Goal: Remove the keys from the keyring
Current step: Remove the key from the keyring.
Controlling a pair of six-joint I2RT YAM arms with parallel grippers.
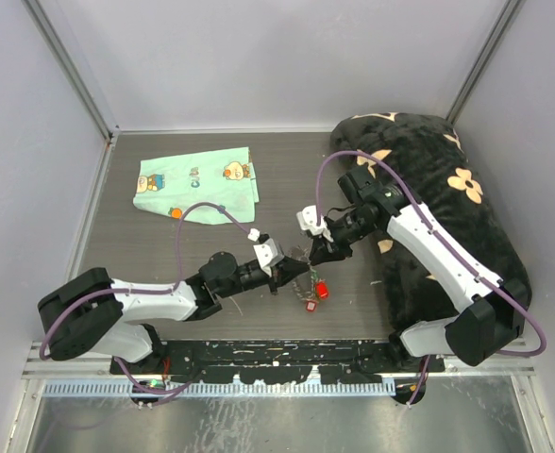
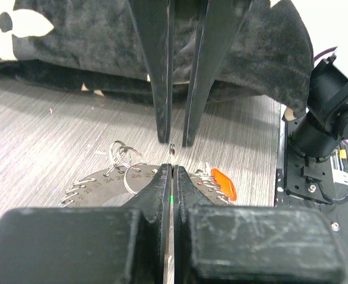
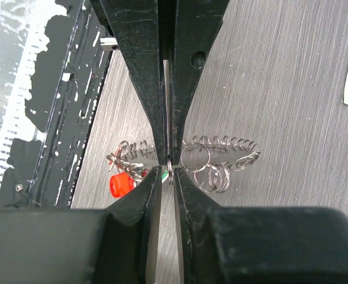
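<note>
Overhead, a mint-green cloth (image 1: 197, 184) lies in the upper left of the table (image 1: 126, 245), well apart from both arms. A black plush blanket (image 1: 438, 179) with cream flowers fills the right side, and the right arm reaches out over it. Between them, at lower centre, the left gripper (image 2: 171, 171) has its fingers pressed together on the rim of the keyring (image 2: 94, 184). The right gripper (image 2: 174, 141) faces it tip to tip, slightly parted around a small split ring (image 2: 172, 148). The keys (image 1: 321, 291), one of them red-headed, sit bunched just below the two grippers.
</note>
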